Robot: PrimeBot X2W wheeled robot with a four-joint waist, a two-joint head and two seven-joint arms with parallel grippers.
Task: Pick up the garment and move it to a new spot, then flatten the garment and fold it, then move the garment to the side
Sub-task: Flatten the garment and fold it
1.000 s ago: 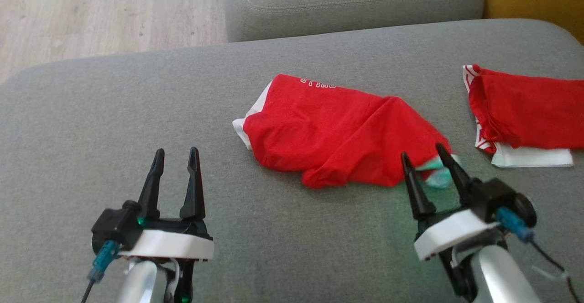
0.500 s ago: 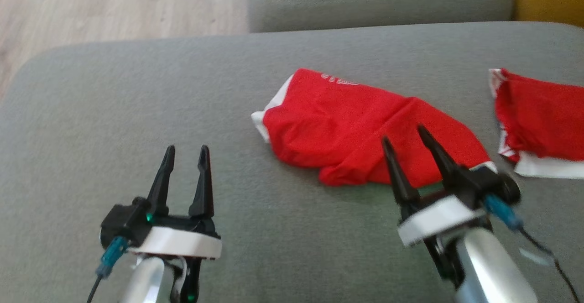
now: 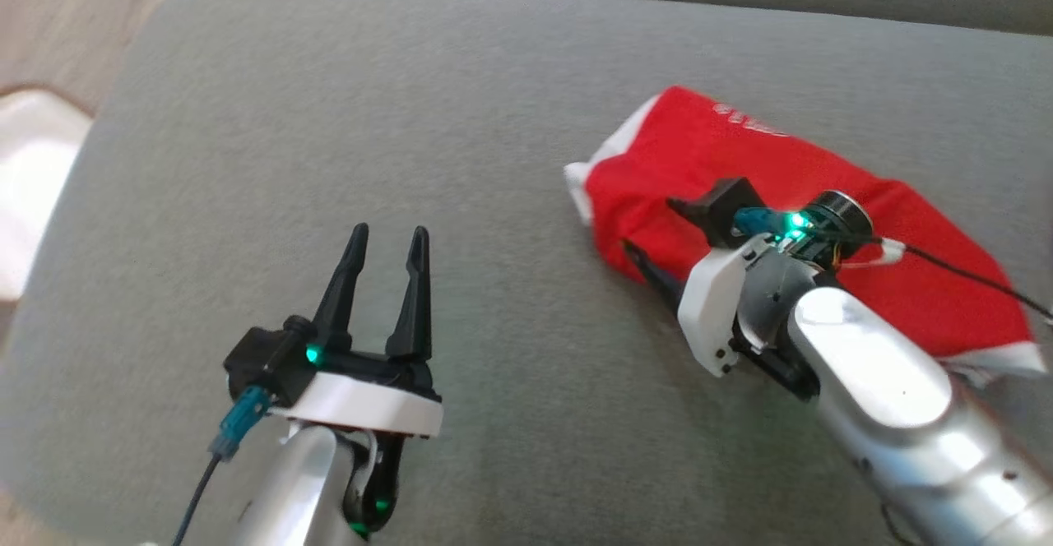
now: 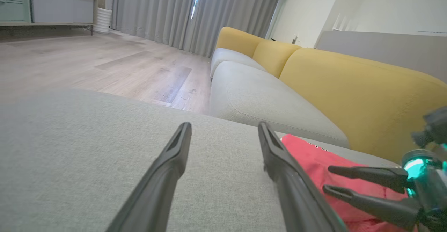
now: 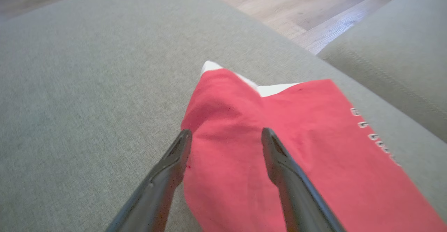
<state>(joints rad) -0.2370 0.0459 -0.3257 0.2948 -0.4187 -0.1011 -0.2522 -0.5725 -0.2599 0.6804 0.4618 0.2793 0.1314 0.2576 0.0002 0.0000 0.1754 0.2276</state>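
Red, white-edged garment (image 3: 716, 151) lies rumpled on the grey cushion (image 3: 329, 118), left end effector (image 3: 389, 233) and right end effector (image 5: 226, 134) both released.

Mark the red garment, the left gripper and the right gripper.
red garment (image 5: 314, 144), right wrist view, flat red cloth beside the lettering.
left gripper (image 3: 390, 233), head view, midway between its fingertips.
right gripper (image 5: 226, 134), right wrist view, midway between its fingertips.

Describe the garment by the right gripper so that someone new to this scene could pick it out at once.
Find the broad grey cushion in front of the robot. On its right half lies a crumpled garment, beneath the open right gripper. Bright red cloth, white trim and small white lettering set it apart from the plain grey around it.
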